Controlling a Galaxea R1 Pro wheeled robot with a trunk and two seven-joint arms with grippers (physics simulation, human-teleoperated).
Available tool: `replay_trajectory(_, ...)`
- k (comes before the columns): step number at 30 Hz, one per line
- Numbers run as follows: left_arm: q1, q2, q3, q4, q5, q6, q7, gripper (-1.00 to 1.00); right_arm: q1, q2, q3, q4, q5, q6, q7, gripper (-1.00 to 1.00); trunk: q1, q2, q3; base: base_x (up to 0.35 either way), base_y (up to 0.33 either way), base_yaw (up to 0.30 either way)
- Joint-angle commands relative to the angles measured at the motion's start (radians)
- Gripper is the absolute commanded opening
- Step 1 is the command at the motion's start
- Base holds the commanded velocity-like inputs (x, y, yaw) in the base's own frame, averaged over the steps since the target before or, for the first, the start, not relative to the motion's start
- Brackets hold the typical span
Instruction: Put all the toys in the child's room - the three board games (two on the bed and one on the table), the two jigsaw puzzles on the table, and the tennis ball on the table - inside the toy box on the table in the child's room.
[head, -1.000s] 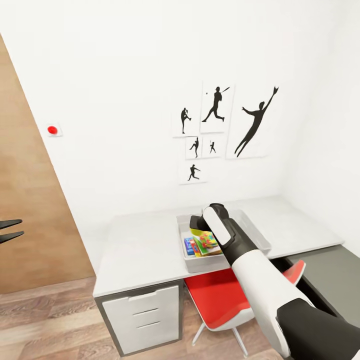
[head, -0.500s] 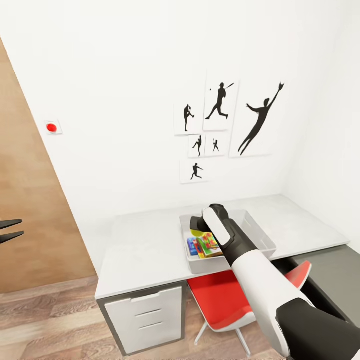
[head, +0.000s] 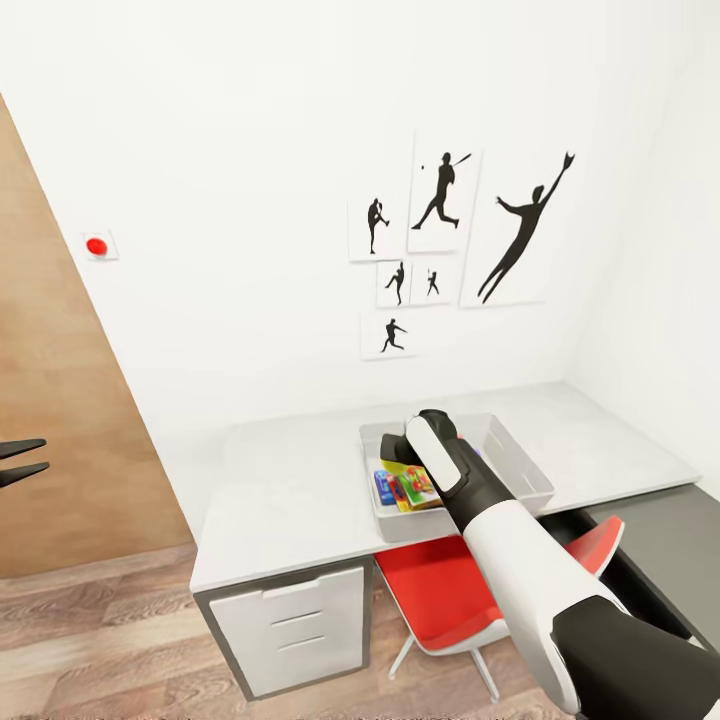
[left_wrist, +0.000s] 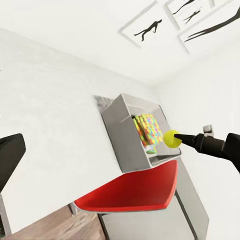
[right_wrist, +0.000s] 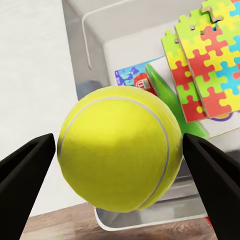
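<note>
My right gripper (right_wrist: 120, 150) is shut on the yellow tennis ball (right_wrist: 120, 152) and holds it just above the light-grey toy box (head: 400, 525) on the table (head: 290, 490). The ball (left_wrist: 172, 138) hangs over the box's near end. Inside the box lie two jigsaw puzzles (right_wrist: 210, 65), overlapping, on top of a blue board game (right_wrist: 132, 77) and a green one (right_wrist: 167, 95). From the left wrist the puzzles (left_wrist: 147, 130) lean against the box wall (left_wrist: 125, 135). My left gripper (head: 20, 460) stands open at the far left, away from the table.
A red chair (head: 440, 590) is tucked under the table below the box, with white drawers (head: 290, 625) beside it. A wooden door (head: 60, 450) stands at the left. Black silhouette pictures (head: 440, 240) hang on the white wall; another wall closes the right side.
The whole view has shifted a little, so the camera moved; the wall pictures sit higher and further right. My right gripper still holds the ball over the toy box. The left gripper is unchanged.
</note>
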Motion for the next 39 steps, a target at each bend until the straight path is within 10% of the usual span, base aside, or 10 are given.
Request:
replay_trajectory(1,-0.002,0.001,-0.008,0.001,0.005,0.009,-0.005,1.00,-0.001,-0.004,0.003,0.000,-0.011,-0.004,-0.010,-1.00,0.001,-0.003,-0.004,0.000,0.000,0.000)
replay_trajectory(39,-0.002,0.003,-0.008,0.001,0.005,0.007,-0.005,1.00,-0.001,-0.026,0.003,0.030,-0.008,-0.012,-0.008,-1.00,0.001,-0.003,-0.057,0.000,0.000,0.000)
